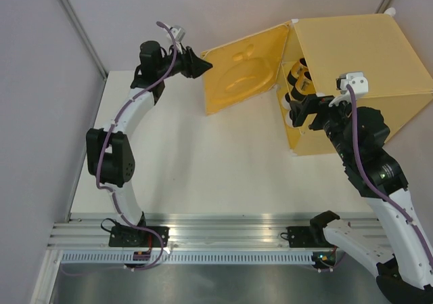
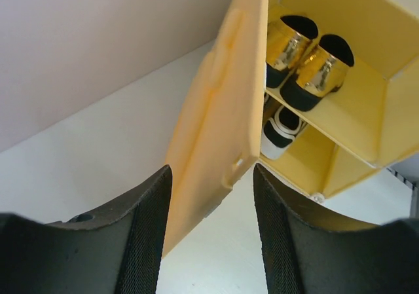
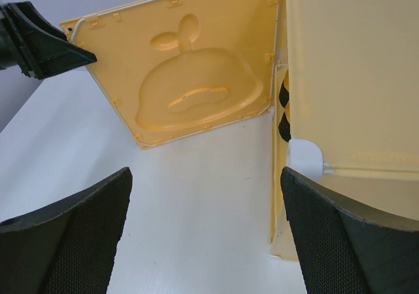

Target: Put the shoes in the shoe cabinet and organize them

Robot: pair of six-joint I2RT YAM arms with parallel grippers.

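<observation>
The yellow shoe cabinet (image 1: 358, 60) stands at the far right with its door (image 1: 240, 74) swung open to the left. In the left wrist view two gold shoes (image 2: 288, 52) (image 2: 321, 71) sit side by side on the upper shelf. A white shoe with a black inside (image 2: 281, 130) lies on the lower shelf; the other white shoe is beside it. My left gripper (image 1: 201, 65) is open and empty at the door's free edge (image 2: 216, 124). My right gripper (image 1: 302, 111) is open and empty at the cabinet's front opening.
The right wrist view shows the door's embossed inner face (image 3: 190, 78), the left gripper (image 3: 46, 48) at its top left corner, and a white corner connector (image 3: 306, 158) on the cabinet. Grey walls close the back and left. A metal rail (image 1: 223, 226) runs along the near edge.
</observation>
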